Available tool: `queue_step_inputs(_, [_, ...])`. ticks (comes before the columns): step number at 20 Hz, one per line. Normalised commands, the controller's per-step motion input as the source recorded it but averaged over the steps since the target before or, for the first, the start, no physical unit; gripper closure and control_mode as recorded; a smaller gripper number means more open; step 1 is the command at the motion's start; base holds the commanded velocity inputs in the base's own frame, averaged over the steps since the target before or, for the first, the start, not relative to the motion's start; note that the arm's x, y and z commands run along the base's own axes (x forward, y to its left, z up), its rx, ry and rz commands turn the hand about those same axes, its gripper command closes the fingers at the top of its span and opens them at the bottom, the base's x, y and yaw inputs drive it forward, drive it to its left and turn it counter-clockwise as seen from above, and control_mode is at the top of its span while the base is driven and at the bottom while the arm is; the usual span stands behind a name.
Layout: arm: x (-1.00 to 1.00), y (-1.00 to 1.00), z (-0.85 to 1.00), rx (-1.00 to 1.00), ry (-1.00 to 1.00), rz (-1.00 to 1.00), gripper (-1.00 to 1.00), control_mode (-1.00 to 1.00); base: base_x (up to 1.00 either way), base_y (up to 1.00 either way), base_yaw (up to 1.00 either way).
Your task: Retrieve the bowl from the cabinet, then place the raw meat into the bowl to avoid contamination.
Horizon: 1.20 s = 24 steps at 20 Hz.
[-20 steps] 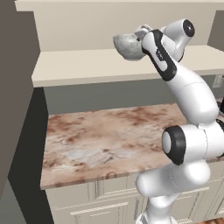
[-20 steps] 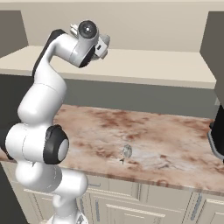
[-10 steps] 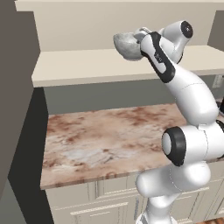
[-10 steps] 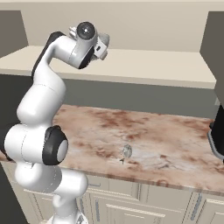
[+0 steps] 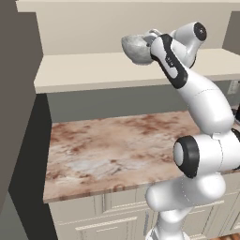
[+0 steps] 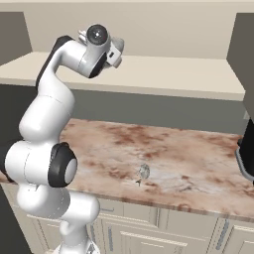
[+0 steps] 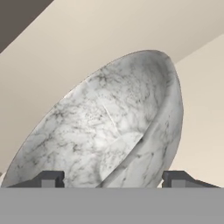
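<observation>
1. Resting on the beige shelf [image 5: 93, 70] of the open cabinet [image 5: 84, 28]: the bowl [image 5: 137, 48], grey-white and mottled, near the shelf's middle in the left base view.
2. Seen from the hand view, tilted with its hollow facing the camera, the bowl's rim [image 7: 170, 113] running down between the two dark fingertips [image 7: 50, 178].
3. Open across that rim, one finger inside and one outside: the gripper [image 7: 111, 181].
4. Reaching up and far over the counter, the white arm [image 5: 201, 108], wrist bent toward the shelf; from the right base view, wrist [image 6: 96, 47] level with the shelf edge.
5. Below, spread left to right: the reddish marble counter [image 5: 117, 150], cream drawer fronts [image 6: 163, 233] beneath.
6. Lying near the counter's front edge, well below the bowl: a small pale object [image 6: 143, 172], too small to identify.
</observation>
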Motion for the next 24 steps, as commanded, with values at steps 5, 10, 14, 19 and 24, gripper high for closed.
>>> queue_step_inputs(5, [0.0, 0.0, 0.15, 0.0, 0.0, 0.0, 1.0, -1.0, 0.0, 0.0, 0.0])
queue_step_inputs(10, [-0.01, 0.0, 0.24, 0.0, 0.0, 0.0, 1.0, -1.0, 0.0, 0.0, 0.0])
queue_step_inputs(14, [-0.32, 0.0, 0.19, 0.0, 0.0, 0.02, 1.0, -1.0, 0.0, 0.0, 0.0])
queue_step_inputs(19, [-0.61, 0.0, 0.02, 0.0, -0.02, 0.04, 1.0, -1.0, 0.0, 0.0, 0.0])
queue_step_inputs(24, [-0.82, 0.0, 0.0, -0.02, -0.04, 0.06, 1.0, -1.0, 0.0, 0.0, 0.0])
